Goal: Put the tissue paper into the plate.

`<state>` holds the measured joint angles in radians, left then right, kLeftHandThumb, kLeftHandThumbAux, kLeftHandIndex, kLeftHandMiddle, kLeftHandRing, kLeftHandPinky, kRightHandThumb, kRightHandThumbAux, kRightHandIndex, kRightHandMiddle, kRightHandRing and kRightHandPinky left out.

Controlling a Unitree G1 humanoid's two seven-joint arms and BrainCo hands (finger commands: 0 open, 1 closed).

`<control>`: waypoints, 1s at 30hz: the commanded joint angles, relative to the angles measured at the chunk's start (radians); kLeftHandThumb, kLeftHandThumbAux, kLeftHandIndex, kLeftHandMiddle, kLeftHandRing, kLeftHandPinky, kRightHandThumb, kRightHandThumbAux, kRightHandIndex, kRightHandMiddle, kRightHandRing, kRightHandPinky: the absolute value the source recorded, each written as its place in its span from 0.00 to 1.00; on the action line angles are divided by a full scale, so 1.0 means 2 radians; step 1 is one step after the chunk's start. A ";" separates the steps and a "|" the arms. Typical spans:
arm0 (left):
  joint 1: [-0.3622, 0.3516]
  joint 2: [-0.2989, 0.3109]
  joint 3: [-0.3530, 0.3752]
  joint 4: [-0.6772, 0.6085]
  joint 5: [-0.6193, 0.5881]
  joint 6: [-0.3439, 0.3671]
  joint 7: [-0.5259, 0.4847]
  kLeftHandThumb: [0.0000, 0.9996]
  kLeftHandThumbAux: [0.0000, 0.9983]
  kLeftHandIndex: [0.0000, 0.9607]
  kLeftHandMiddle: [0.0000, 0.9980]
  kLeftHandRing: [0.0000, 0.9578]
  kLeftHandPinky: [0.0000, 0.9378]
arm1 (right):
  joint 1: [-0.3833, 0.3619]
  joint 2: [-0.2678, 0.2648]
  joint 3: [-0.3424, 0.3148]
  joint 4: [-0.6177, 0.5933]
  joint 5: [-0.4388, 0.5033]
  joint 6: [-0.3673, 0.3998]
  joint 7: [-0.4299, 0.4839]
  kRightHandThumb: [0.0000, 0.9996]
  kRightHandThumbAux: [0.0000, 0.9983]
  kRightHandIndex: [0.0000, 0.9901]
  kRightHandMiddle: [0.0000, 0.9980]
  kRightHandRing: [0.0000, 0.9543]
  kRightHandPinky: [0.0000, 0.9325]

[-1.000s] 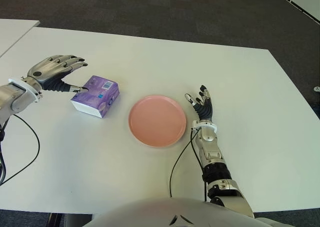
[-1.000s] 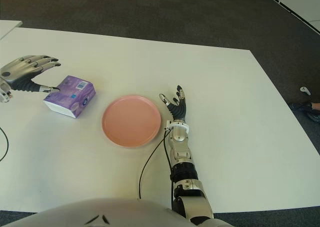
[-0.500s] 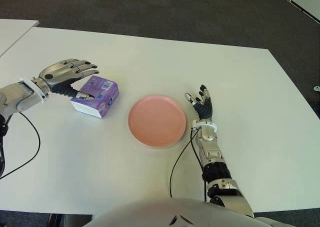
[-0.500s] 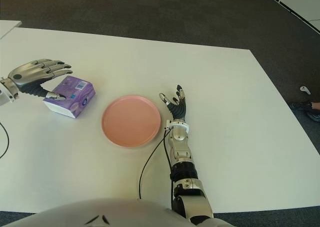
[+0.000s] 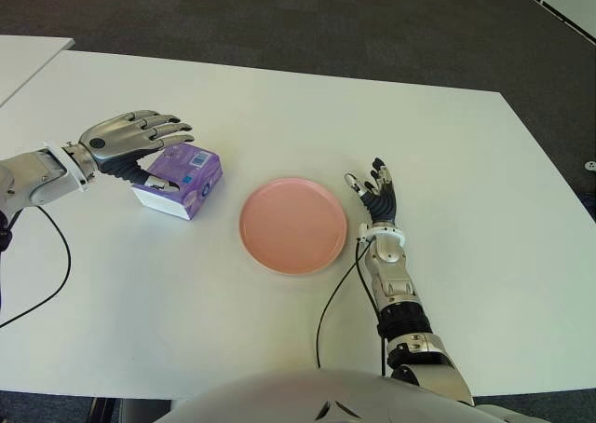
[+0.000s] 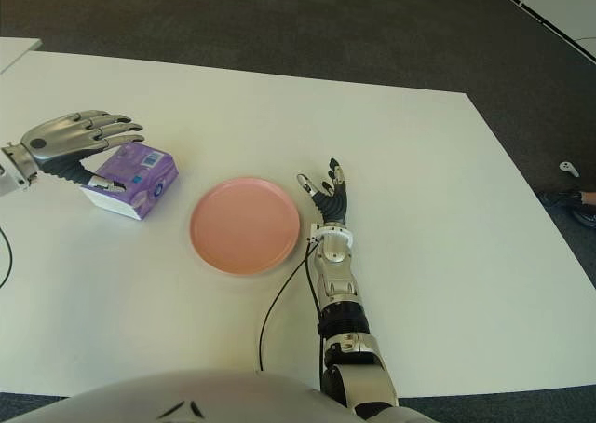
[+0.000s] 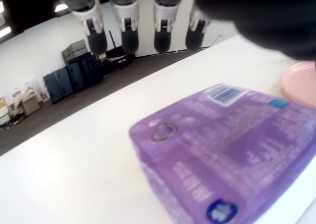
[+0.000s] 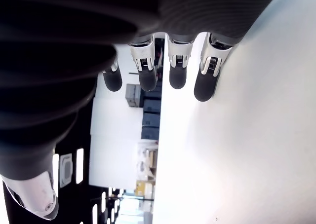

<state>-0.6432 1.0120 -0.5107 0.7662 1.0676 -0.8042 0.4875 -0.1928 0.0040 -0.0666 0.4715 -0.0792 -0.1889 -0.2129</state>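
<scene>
Bright, even light, soft shadows; wrist views blur up close.

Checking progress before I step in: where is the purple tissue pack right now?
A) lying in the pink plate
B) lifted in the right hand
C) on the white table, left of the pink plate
C: the purple tissue pack lies on the white table left of the round pink plate, under the left hand's open fingers.

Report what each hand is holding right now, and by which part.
Nothing is held. The left hand hovers open over the tissue pack; the right hand shows open beside the plate, on its right.
</scene>
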 commanded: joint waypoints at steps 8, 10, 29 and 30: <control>0.027 0.013 0.014 -0.046 -0.028 -0.015 -0.034 0.30 0.11 0.00 0.00 0.00 0.00 | 0.034 0.005 -0.001 0.020 0.005 0.044 0.005 0.16 0.67 0.05 0.04 0.04 0.09; 0.031 0.016 0.021 -0.054 -0.039 -0.018 -0.049 0.31 0.11 0.00 0.00 0.00 0.00 | 0.035 0.005 -0.001 0.018 0.005 0.046 0.006 0.16 0.67 0.05 0.04 0.04 0.09; 0.064 0.041 0.070 -0.103 -0.094 -0.037 -0.127 0.35 0.12 0.00 0.00 0.00 0.00 | 0.040 0.002 0.000 0.008 0.006 0.049 0.014 0.16 0.66 0.05 0.04 0.04 0.09; 0.066 0.042 0.072 -0.103 -0.092 -0.038 -0.128 0.35 0.12 0.00 0.00 0.00 0.00 | 0.039 0.002 0.000 0.008 0.006 0.049 0.014 0.17 0.66 0.05 0.04 0.04 0.09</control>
<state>-0.5362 1.0835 -0.3729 0.5661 0.8867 -0.8698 0.2554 -0.1727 -0.0011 -0.0653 0.4393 -0.0786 -0.1734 -0.1962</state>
